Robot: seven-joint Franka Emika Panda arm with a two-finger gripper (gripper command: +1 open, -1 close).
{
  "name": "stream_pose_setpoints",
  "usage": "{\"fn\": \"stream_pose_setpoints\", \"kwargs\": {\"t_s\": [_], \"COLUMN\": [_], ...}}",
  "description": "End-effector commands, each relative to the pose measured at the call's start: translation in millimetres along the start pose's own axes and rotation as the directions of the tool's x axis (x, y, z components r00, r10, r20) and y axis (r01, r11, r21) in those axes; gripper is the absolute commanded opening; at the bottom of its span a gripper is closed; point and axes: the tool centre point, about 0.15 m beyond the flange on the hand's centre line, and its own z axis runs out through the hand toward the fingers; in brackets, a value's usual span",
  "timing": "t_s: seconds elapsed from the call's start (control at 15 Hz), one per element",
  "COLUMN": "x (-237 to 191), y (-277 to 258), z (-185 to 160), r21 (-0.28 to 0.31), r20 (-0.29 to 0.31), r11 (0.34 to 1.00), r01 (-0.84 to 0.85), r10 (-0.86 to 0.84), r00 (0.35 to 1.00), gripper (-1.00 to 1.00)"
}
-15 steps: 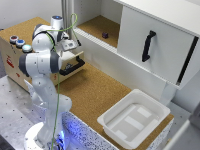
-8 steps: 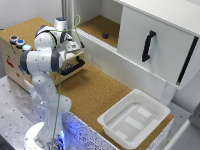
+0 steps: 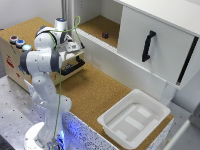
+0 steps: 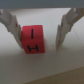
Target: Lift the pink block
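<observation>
Wrist view: pink block [image 4: 33, 40] sits between the two fingers [image 4: 11, 25] of the gripper [image 4: 37, 31], jaws spread wide w/ a gap only on the right side of the block, closer to one finger than the other. No sure contact visible. Block rests on a pale surface, looks red-pink in this view, black markings on the faces turned to the camera, roughly an "H" on one and an "I"-like stroke on another. Picture is blurred, so the markings aren't sure.

Exterior view: white Panda arm [image 3: 42, 60] stands at the exterior view's left, base on a perforated metal table [image 3: 15, 107], bent over toward the far left part of the cork-topped counter [image 3: 95, 90]. Gripper end is down by a black drawer handle [image 3: 72, 66] near the arm's wrist; the block itself can't be made out here, hidden behind the arm/hand. A green cable [image 3: 60, 75] runs down along the arm.

Other stuff: white plastic bin [image 3: 134, 119] on the near right end of the counter, well apart from the arm. White cabinet door [image 3: 155, 47] w/ a black handle [image 3: 147, 45] at the far right. A small dark object [image 3: 105, 35] lies in the open compartment at the far side. A cardboard box [image 3: 12, 57] w/ round caps on top sits at the exterior view's left, just beside the arm.
</observation>
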Motion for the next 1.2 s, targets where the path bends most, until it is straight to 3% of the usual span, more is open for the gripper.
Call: {"fn": "stream_pose_setpoints", "kwargs": {"t_s": [0.0, 0.4, 0.6, 1.0, 1.07, 1.13], "x": [-2, 3, 3, -7, -8, -14], "y": [-15, -26, -25, -21, -20, -17], "z": [-7, -36, -43, -51, -54, -59], "r21": [-0.096, -0.146, -0.148, -0.052, -0.016, 0.054], "r20": [-0.036, -0.066, -0.033, -0.117, -0.14, -0.194], "r11": [0.995, 0.987, 0.97, 0.797, 0.757, 0.686], "r01": [-0.031, -0.061, -0.194, -0.602, -0.653, -0.725], "r10": [0.027, 0.052, 0.191, 0.594, 0.645, 0.72], "r00": [0.999, 0.996, 0.981, 0.796, 0.751, 0.667], "gripper": [-1.0, -1.0, -1.0, -1.0, -1.0, -1.0]}}
